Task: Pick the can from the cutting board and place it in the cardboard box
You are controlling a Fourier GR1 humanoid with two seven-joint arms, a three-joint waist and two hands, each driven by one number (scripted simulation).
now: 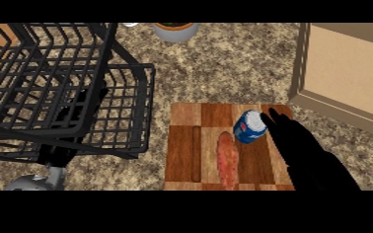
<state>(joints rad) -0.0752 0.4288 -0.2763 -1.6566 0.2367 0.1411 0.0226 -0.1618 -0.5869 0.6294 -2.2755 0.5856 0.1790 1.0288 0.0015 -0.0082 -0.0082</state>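
A blue can (250, 126) with a white top stands upright on the wooden cutting board (188, 148), near the board's upper right. My right hand (295, 140) sits just right of the can, fingers straight and pointing up the board, their tips level with the can's top. Whether they touch the can I cannot tell. The cardboard box (341, 69) stands at the right, beyond the board's far corner, its tan inside showing. Part of my left arm (40, 180) shows grey at the lower left under the wire rack; its hand shows through the rack.
A black wire rack (69, 89) fills the left side, ending just short of the board's left edge. A reddish sausage-like item (228, 158) lies on the board left of the can. A grey pot (175, 30) stands at the top centre on the speckled counter.
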